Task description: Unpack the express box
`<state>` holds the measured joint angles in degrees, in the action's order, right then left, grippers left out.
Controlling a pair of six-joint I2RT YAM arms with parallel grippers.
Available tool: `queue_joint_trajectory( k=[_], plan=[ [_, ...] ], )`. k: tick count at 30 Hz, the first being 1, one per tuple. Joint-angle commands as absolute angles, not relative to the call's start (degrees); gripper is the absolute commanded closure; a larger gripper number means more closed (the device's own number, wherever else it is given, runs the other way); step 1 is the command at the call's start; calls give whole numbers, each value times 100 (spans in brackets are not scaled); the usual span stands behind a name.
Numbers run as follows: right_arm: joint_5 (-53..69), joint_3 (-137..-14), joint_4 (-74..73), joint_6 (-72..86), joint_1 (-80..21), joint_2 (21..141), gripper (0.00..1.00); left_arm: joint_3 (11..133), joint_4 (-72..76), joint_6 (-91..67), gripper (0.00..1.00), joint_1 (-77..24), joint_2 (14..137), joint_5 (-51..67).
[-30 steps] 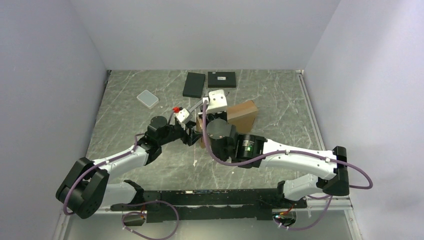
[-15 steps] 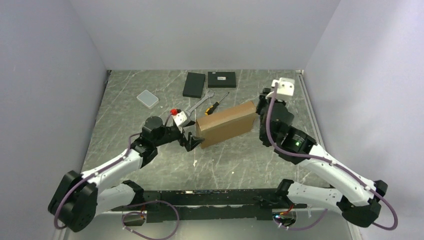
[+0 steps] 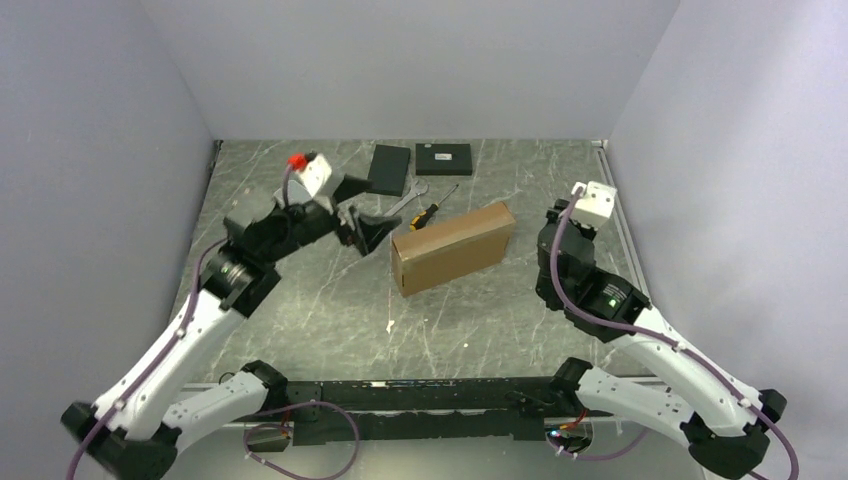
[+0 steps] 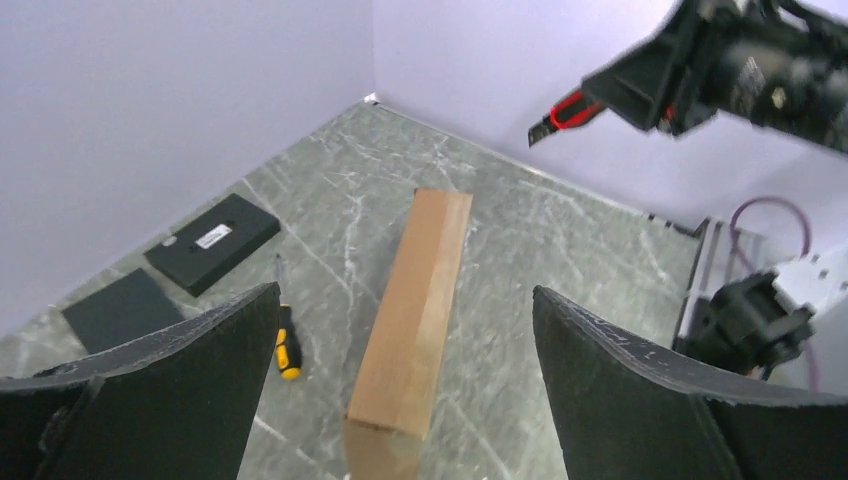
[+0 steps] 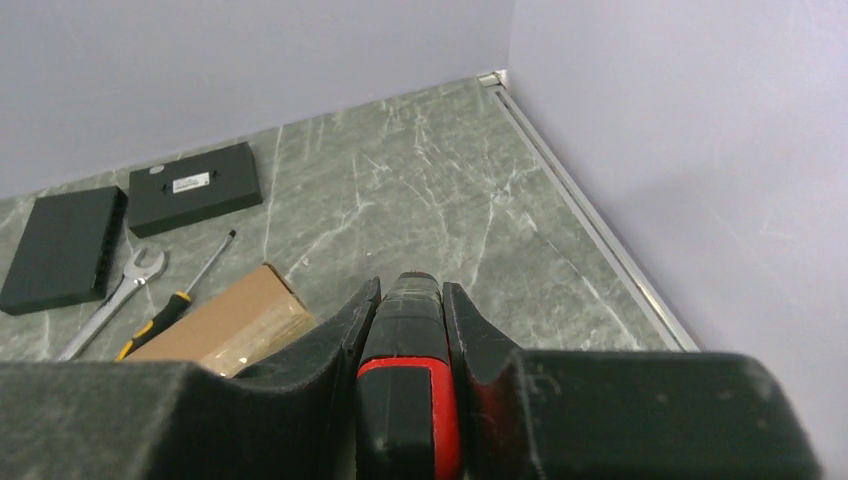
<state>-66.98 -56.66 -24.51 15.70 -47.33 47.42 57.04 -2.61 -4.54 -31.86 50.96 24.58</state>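
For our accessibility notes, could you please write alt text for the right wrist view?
The right gripper is shut on a black-and-red tool above a marble table. Beyond it lie the express box, a screwdriver, a wrench and two black boxes.

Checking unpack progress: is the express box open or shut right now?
Shut. The express box stands on its long narrow side on the table, lid down flush; no flap raised, no contents showing.

Screwdriver (image 3: pixel 430 212) and wrench (image 3: pixel 405 200) lie just behind the express box (image 3: pixel 453 247), two flat boxes (image 3: pixel 389 169) (image 3: pixel 444 158) beyond them
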Motion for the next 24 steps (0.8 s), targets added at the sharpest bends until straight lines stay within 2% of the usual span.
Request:
queue_joint_trajectory(
  k=[1, 3, 7, 11, 17, 24],
  plan=[
    [-7107, -5513, -2349, 1767, -4720, 4228, 100, 6712, -871, -1578, 0, -3193, 6414, 2138],
    [-7090, -5653, -2700, 2002, -4722, 4108, 100, 7225, -1217, -1662, 0, -3198, 6996, 2105],
    [-7128, -5589, -2834, 1949, -4720, 3909, 100, 7288, -431, -1958, 1, -3248, 7679, 2255],
    [-6885, -5544, -2946, 2069, -4720, 3606, 100, 7657, -354, -1689, 6, -3595, 8378, 1995],
    [-6507, -5311, -2445, 1649, -4720, 3322, 100, 8410, -698, -1083, 3, -4199, 9471, 1347],
    [-6349, -5273, -2445, 1664, -4721, 3247, 100, 8927, -685, -839, 0, -4620, 10249, 1600]
  ],
)
